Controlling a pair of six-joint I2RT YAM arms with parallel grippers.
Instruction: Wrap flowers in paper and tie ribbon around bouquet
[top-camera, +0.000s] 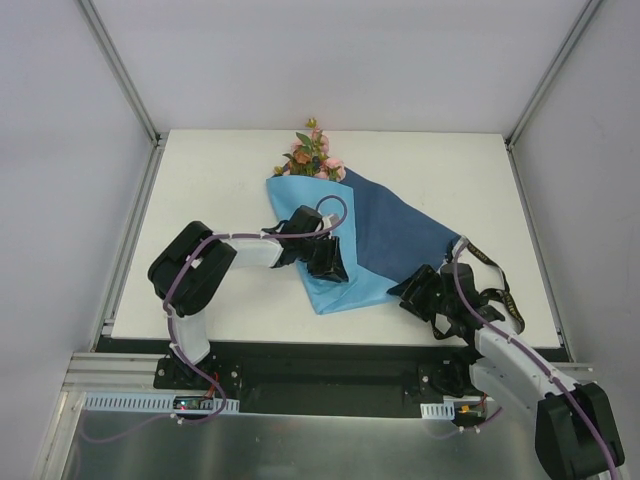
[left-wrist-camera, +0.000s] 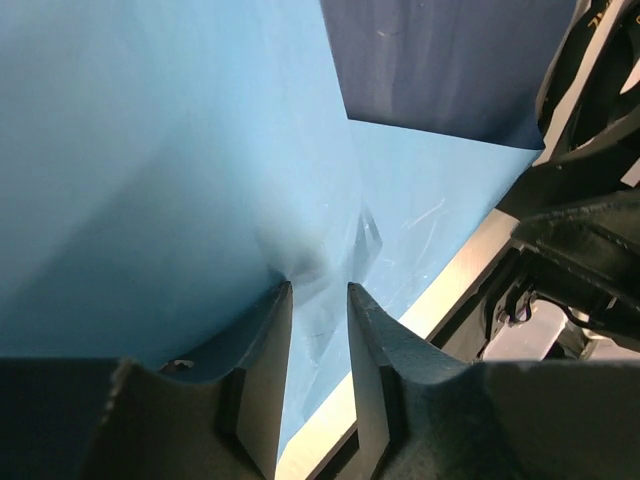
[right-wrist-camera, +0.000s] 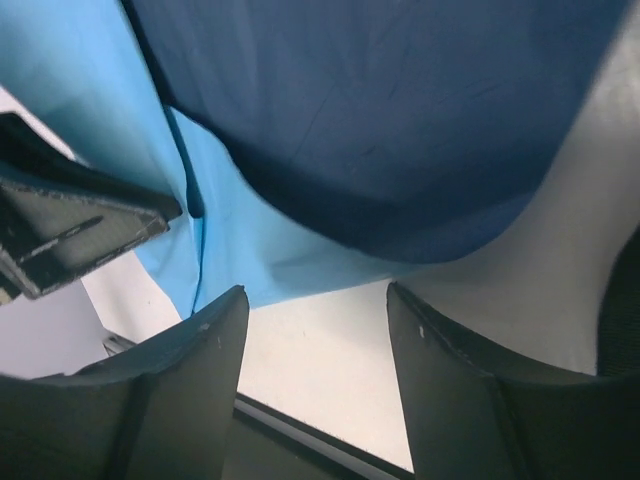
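The flowers (top-camera: 314, 155) lie at the table's far middle, their pink and orange blooms sticking out of the paper (top-camera: 392, 232). The paper is folded over them, light blue on the left and dark navy on the right. My left gripper (top-camera: 330, 268) sits on the light blue flap near its lower point. In the left wrist view the left gripper (left-wrist-camera: 318, 286) has narrow jaws closing on a puckered fold of paper (left-wrist-camera: 150, 150). My right gripper (right-wrist-camera: 316, 290) stands open over bare table just off the paper's (right-wrist-camera: 350, 120) lower right edge. The black ribbon (top-camera: 497, 275) loops around the right arm.
The white table's near edge (top-camera: 330, 345) runs just below both grippers, with the black mounting rail in front of it. Grey walls and metal posts (top-camera: 120, 70) enclose the table's sides and back.
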